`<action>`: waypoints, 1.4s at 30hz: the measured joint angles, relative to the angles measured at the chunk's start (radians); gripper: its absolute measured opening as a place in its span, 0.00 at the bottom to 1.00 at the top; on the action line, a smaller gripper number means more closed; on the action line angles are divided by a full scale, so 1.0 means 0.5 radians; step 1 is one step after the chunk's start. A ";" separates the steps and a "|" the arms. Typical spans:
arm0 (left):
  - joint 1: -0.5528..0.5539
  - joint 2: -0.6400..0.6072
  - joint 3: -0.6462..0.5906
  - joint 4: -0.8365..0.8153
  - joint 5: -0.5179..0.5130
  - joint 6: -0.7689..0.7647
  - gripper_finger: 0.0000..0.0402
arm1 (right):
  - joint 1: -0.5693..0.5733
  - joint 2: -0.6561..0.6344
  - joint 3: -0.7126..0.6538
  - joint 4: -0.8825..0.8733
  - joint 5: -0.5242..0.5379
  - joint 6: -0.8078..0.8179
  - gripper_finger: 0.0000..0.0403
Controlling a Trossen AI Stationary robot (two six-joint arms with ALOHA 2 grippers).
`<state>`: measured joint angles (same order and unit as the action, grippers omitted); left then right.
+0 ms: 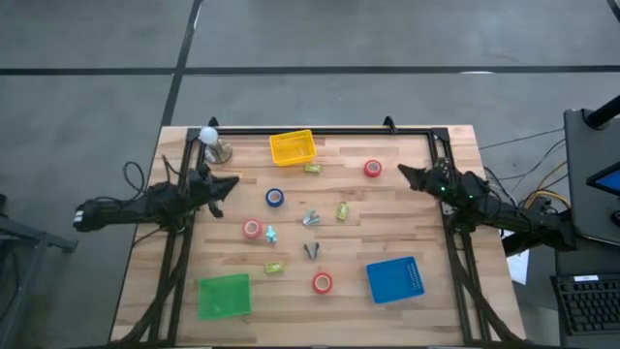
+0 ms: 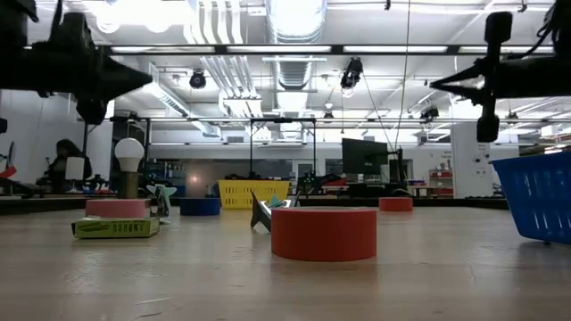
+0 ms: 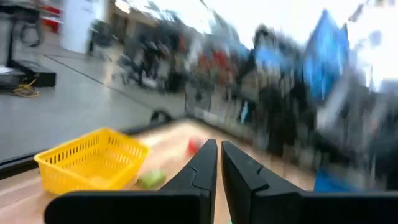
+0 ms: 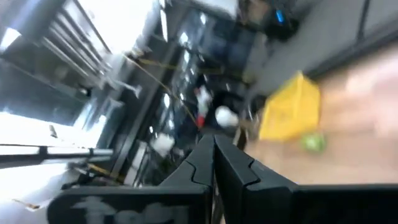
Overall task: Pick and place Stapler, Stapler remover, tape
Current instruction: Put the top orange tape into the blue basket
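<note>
Both end effectors, left (image 1: 232, 182) and right (image 1: 404, 173), are hanging clenched and empty above the desk (image 1: 426, 233); I am risking nudging the blue tape (image 1: 275, 198) aside on descent.

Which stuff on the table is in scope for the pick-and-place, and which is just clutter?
In scope:
blue tape roll
red tape rolls
small yellow-green pieces and small grey pieces, probably the staplers and removers
yellow basket, green bin, blue basket, likely drop spots

Clutter:
light bulb
</note>
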<state>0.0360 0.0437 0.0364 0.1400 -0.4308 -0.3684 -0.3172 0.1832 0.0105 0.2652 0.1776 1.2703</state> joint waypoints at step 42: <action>-0.001 0.012 0.014 0.541 -0.742 -1.216 0.06 | -0.768 2.980 2.090 -2.002 -0.356 -1.124 0.55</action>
<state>0.0357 0.0498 0.0437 0.4107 -0.8017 -0.9765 -0.7013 1.6730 1.0554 -0.7359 -0.0005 0.7083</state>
